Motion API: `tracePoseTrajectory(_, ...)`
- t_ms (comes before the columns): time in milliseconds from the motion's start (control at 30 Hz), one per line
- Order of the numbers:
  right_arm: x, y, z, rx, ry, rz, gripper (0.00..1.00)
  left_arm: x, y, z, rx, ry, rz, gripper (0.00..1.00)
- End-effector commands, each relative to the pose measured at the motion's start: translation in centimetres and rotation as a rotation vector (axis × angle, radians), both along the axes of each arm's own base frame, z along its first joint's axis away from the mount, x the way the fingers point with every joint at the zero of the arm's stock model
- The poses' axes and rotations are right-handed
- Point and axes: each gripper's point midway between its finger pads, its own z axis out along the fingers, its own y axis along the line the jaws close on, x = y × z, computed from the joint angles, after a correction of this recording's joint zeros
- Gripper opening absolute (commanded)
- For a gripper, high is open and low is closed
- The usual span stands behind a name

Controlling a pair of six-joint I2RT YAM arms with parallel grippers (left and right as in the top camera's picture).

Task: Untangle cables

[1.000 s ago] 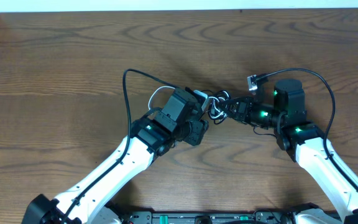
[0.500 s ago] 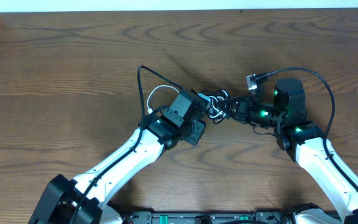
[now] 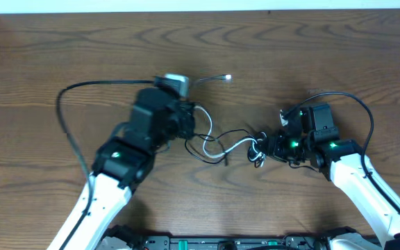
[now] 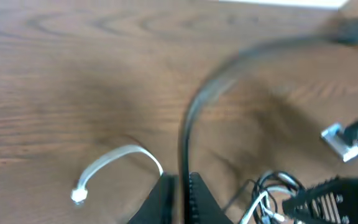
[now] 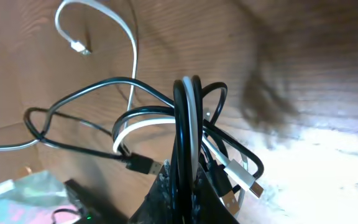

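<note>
The cables are one white cord and several thin black cords. In the overhead view they stretch in loose loops (image 3: 221, 147) between my two grippers, with a knot (image 3: 257, 151) at the right gripper. My left gripper (image 3: 192, 123) is shut on a black cord (image 4: 185, 134) that arcs up and to the right. My right gripper (image 3: 269, 147) is shut on a bundle of black and white cords (image 5: 188, 118). The shiny plug at the back is the end of the black cord in my left gripper. The right wrist view shows a black USB plug (image 5: 143, 165) and a white USB plug (image 5: 244, 177) hanging from the bundle.
The thick black arm cables arc over the table at the left (image 3: 64, 104) and the right (image 3: 367, 111). The wooden table (image 3: 61, 55) ends at a white edge at the back. The left wrist view is blurred; a white cord end (image 4: 79, 196) lies at its lower left.
My left arm has pulled back to the left with its cord, drawing the cables out of the tight clump into long loops. My right gripper has shifted right and nearer the front.
</note>
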Motion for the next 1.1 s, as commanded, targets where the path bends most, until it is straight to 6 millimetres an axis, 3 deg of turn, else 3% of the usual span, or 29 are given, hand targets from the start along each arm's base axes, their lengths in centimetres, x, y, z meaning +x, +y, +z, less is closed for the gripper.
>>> tracePoseTrajectory(0,0.4,0.9,1.0,0.025,-0.082,0.079,0.01,0.1,1.0,0.8,-0.056,0.015,0.041,0.67)
tracePoseTrajectory(33,0.5,1.6,1.8,0.073,-0.112,0.117,0.01,-0.1,0.8,0.5,-0.059,0.033,0.027,0.71)
tracePoseTrajectory(200,0.9,3.9,4.9,0.232,-0.226,0.221,0.01,-2.7,-2.7,-0.9,-0.171,0.182,-0.152,0.72)
tracePoseTrajectory(367,0.9,4.3,5.6,0.266,-0.251,0.245,0.01,-5.1,-6.0,-1.9,-0.256,0.304,-0.33,0.71)
tracePoseTrajectory(567,0.2,5.3,7.5,0.358,-0.321,0.341,0.01,-5.6,-7.9,-4.9,-0.228,0.393,-0.372,0.71)
tracePoseTrajectory(800,0.2,5.3,7.5,0.358,-0.322,0.341,0.01,-3.9,-7.3,-8.3,-0.134,0.426,-0.289,0.74)
tracePoseTrajectory(967,0.2,5.3,7.5,0.36,-0.322,0.343,0.01,-3.4,-7.5,-9.7,-0.114,0.44,-0.286,0.74)
tracePoseTrajectory(1067,0.3,5.3,7.5,0.356,-0.326,0.34,0.01,-4.0,-8.3,-10.5,-0.112,0.47,-0.315,0.63)
